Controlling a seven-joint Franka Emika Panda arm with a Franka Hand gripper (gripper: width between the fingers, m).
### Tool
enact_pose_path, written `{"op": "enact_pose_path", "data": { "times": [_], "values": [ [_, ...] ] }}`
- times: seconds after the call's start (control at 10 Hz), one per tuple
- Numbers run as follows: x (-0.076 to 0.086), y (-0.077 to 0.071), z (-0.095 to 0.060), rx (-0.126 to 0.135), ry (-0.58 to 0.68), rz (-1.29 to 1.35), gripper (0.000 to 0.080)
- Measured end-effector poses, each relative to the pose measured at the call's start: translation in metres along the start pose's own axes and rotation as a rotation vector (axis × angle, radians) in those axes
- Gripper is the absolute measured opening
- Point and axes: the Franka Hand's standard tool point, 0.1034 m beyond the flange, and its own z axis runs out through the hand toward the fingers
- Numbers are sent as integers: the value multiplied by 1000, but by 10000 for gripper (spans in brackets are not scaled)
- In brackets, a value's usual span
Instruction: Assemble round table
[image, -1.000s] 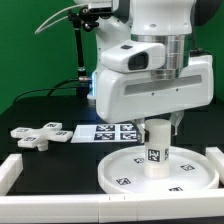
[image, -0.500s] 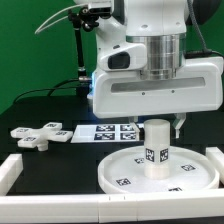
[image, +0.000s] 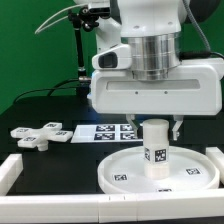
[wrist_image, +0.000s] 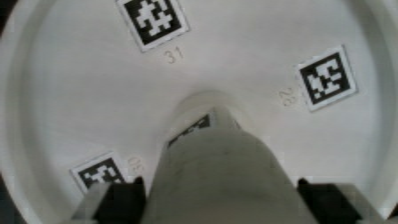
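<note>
The large rimmed round disc (image: 125, 172) lies flat at the front of the table. The short cylindrical leg (image: 155, 150) stands upright at its middle, with a tag facing the camera. My gripper (image: 155, 128) comes straight down over the leg's top, and one finger (image: 178, 127) shows at the leg's right. In the wrist view the leg (wrist_image: 222, 160) fills the space between my fingers (wrist_image: 125, 200), which press on both its sides above the disc (wrist_image: 89, 90). My gripper (wrist_image: 217, 200) is shut on the leg. The cross-shaped foot piece (image: 40, 134) lies apart on the exterior view's left.
The marker board (image: 112, 133) lies flat behind the disc. A white border rail (image: 10, 170) stands at the front left and another (image: 216, 155) at the right. A black stand (image: 80, 60) rises at the back before the green backdrop.
My hand has turned about its upright axis over the leg. The leg's tag has shifted slightly sideways. The disc has turned with the leg; the foot piece has not moved.
</note>
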Motion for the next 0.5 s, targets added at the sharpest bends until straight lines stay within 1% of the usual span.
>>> {"op": "enact_pose_path", "data": {
  "times": [0.1,0.2,0.3,0.4,0.5],
  "values": [
    [0,0,0,20,3,101,407],
    [0,0,0,30,4,155,407],
    [-1,-1,1,31,2,184,407],
    [-2,-2,1,32,1,188,515],
    [-2,-2,1,32,1,176,607]
  ]
}}
